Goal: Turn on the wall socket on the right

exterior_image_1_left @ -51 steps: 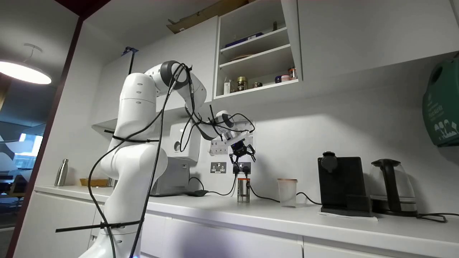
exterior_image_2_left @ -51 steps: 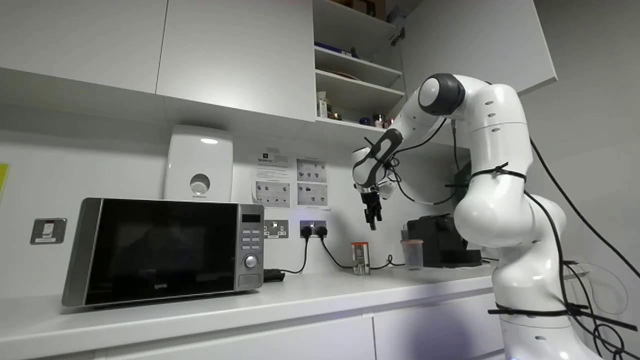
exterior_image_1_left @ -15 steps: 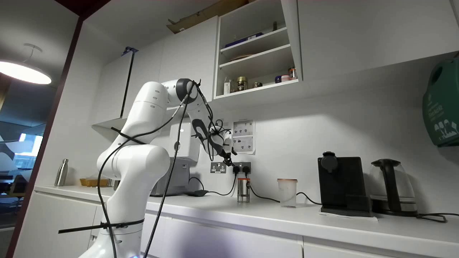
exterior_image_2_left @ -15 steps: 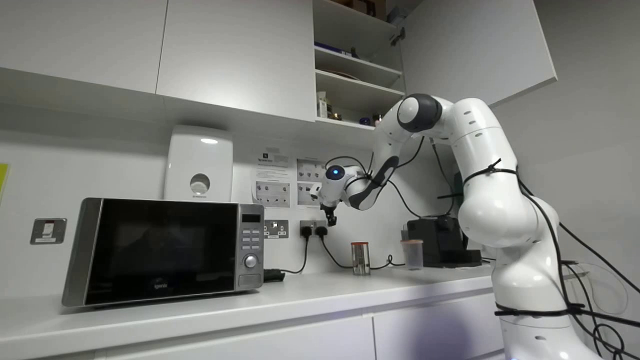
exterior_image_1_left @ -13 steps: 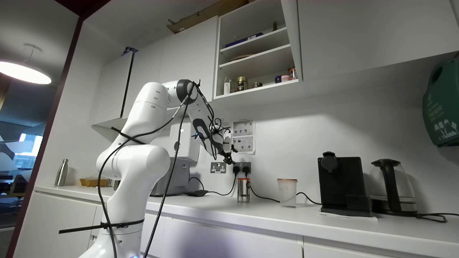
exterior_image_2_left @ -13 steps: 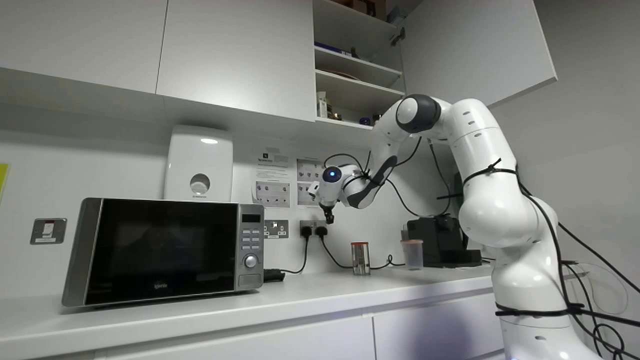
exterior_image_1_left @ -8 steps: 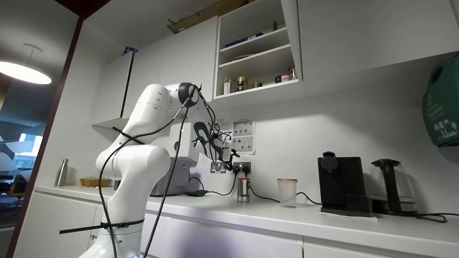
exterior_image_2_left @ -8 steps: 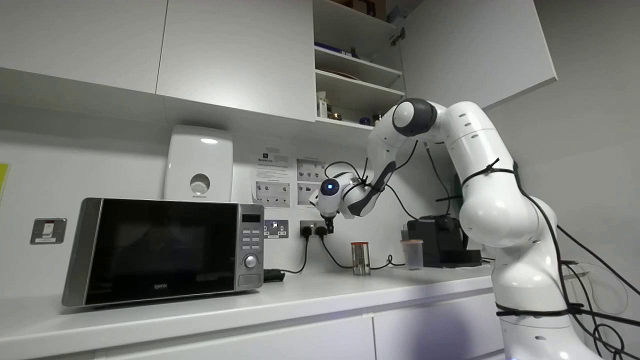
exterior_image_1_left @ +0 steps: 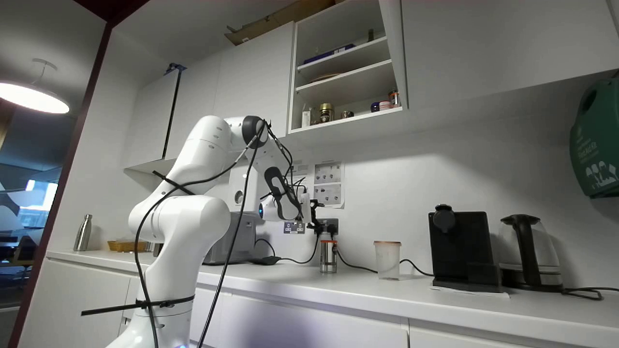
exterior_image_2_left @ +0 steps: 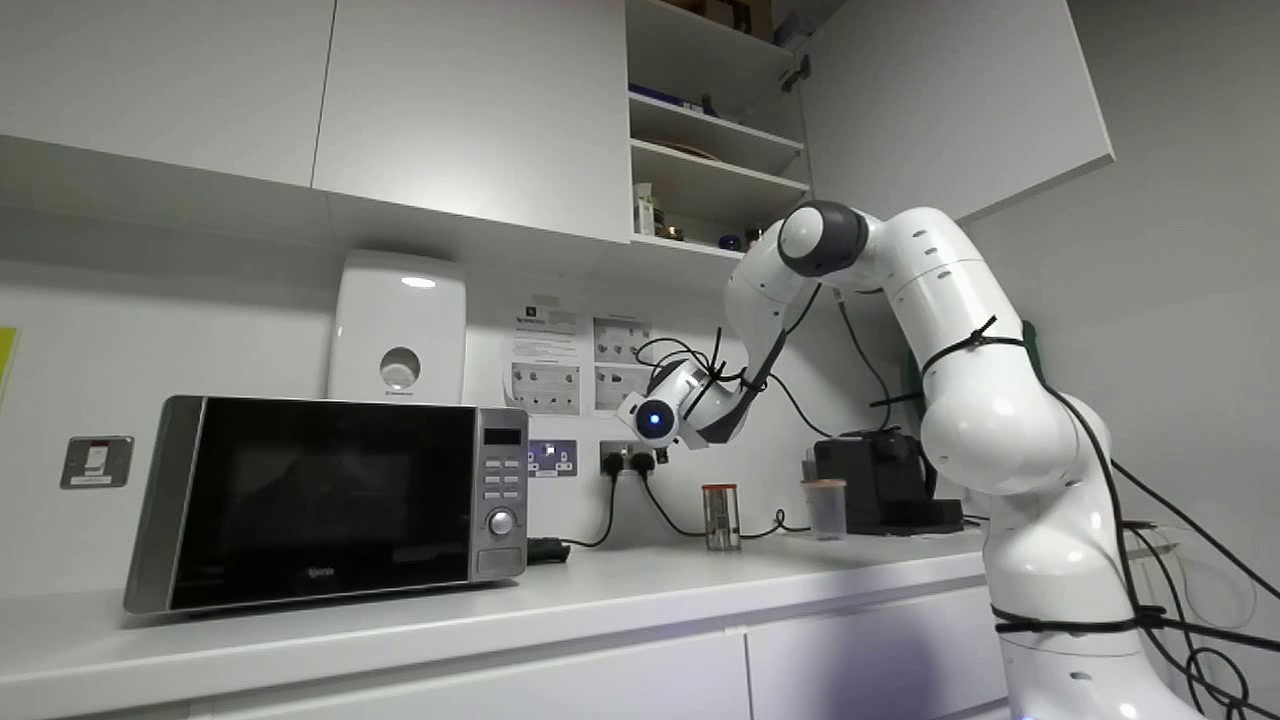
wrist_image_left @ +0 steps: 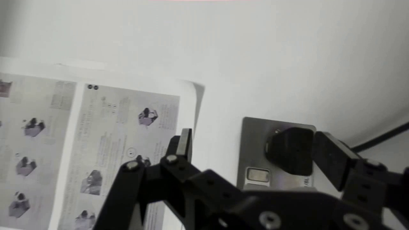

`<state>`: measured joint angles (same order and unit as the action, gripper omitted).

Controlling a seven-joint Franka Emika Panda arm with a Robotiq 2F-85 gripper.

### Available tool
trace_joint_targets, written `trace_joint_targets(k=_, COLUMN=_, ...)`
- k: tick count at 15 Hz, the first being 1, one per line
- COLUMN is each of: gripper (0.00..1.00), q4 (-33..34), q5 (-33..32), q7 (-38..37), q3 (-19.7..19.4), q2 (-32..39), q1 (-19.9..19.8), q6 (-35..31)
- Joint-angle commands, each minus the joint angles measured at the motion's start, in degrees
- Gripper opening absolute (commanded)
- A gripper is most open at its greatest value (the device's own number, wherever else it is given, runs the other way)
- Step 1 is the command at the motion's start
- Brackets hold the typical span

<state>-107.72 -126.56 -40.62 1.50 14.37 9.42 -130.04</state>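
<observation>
The right wall socket is a metal double plate with black plugs in it. It shows in both exterior views, with a plug below the plate's middle. In the wrist view the socket plate shows a small pale rocker switch and one black plug; its lower part is hidden by the gripper. My gripper is open and empty in front of the socket, facing the wall. In the wrist view the open jaws span the plate, one finger close to the plug; contact cannot be told.
A left socket is beside it. Below stand a metal canister with an orange lid and a plastic tub. Instruction sheets hang on the wall. A microwave stands to the left on the counter.
The arm has come over to the right socket. In the last second the wrist has lowered and tilted, so the gripper turned from pointing downward to facing the wall.
</observation>
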Motion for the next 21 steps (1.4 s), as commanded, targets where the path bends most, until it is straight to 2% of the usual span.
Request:
trace_joint_targets(k=1, gripper=1.00, q4=-1.6, q5=-4.0, q7=-3.0, q3=2.8, q2=0.0, q1=-1.0, q6=8.9)
trace_joint_targets(k=2, gripper=1.00, q4=-1.5, q5=-1.2, q7=-3.3, q3=3.4, q2=0.1, q1=-1.4, q6=9.2)
trace_joint_targets(k=3, gripper=1.00, q4=-1.2, q5=6.1, q7=-1.1, q3=4.2, q2=-0.5, q1=-2.6, q6=3.9)
trace_joint_targets(k=4, gripper=1.00, q4=-1.1, q5=1.1, q7=-1.4, q3=4.0, q2=0.1, q1=-1.9, q6=6.8)
trace_joint_targets(k=6, gripper=1.00, q4=-1.1, q5=4.8, q7=-1.3, q3=4.4, q2=0.1, q1=-2.2, q6=5.8)
trace_joint_targets(k=10, gripper=1.00, q4=-1.1, q5=5.5, q7=-1.3, q3=4.5, q2=0.1, q1=-2.4, q6=5.6)
trace_joint_targets(k=18, gripper=1.00, q4=-1.1, q5=5.6, q7=-1.3, q3=4.6, q2=0.1, q1=-2.4, q6=5.6)
trace_joint_targets(k=21, gripper=1.00, q4=-0.5, q5=1.7, q7=-3.7, q3=4.6, q2=2.0, q1=-2.2, q6=6.6)
